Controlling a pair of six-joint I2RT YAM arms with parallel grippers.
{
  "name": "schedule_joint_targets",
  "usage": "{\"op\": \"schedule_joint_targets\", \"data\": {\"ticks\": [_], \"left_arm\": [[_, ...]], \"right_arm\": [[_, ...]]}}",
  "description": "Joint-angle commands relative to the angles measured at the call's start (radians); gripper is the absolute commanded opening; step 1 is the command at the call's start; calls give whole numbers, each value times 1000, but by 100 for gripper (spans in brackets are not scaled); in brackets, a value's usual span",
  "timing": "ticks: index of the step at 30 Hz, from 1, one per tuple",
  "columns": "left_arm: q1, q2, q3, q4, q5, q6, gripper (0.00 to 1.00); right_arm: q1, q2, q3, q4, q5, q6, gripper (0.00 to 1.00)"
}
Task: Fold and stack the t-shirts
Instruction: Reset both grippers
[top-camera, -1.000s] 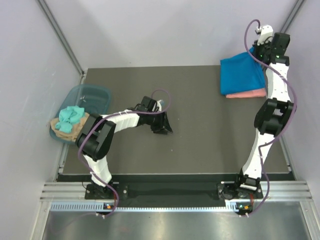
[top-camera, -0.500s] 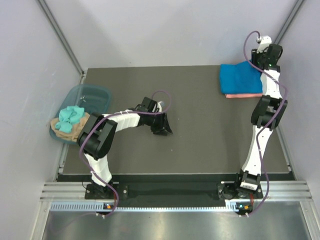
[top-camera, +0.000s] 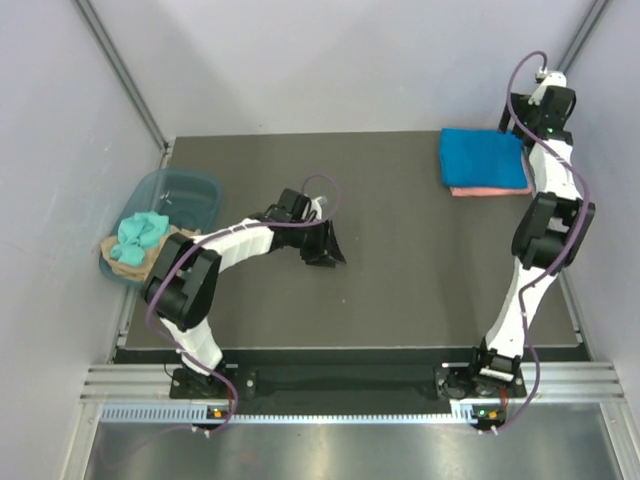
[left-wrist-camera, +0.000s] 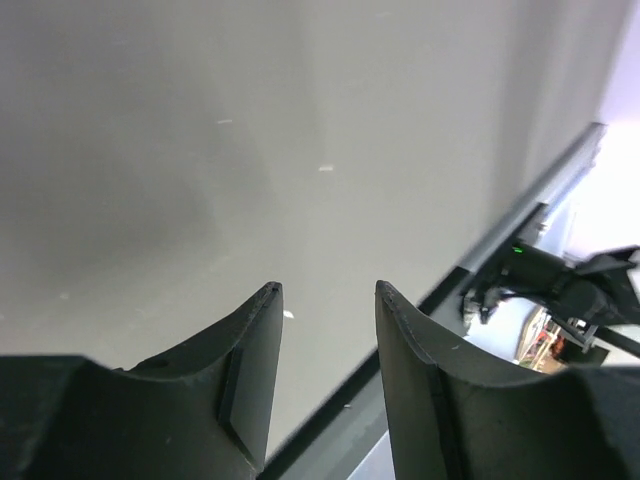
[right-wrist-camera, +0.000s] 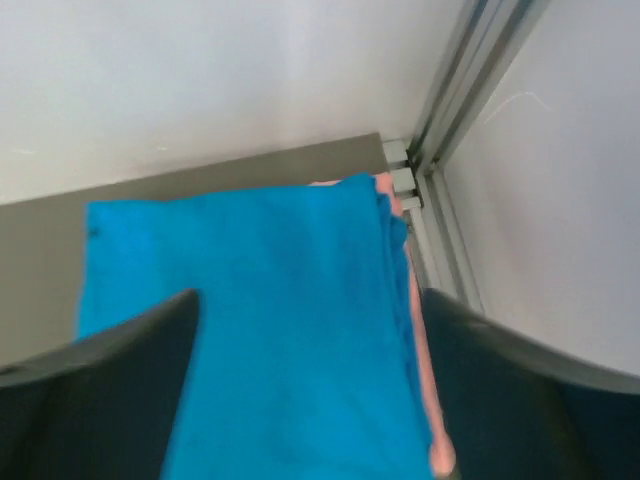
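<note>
A translucent tub (top-camera: 196, 186) (teal cloth (top-camera: 140, 233) inside) sits far left.

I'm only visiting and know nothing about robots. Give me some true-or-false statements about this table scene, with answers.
1. The blue t-shirt lies on top of the pink t-shirt. True.
2. That stack sits at the near left corner. False: it lies at the table's far right corner.
3. The right gripper has its jaws shut on the blue t-shirt. False: they stand open above it.
4. The plastic tub holds teal cloth. True.
5. The left gripper carries a shirt. False: its jaws are open and empty.
</note>
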Motion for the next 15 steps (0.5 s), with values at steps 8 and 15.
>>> {"op": "schedule_joint_targets", "data": {"ticks": [8,15], "left_arm": [[1,-264,177,-65,-29,127,48],[27,-452,195,-99,-164,213,55]], "right_arm": [[142,-761,-523,-165,-18,238,100],[250,-1097,-802,-371,-217,394,100]]}}
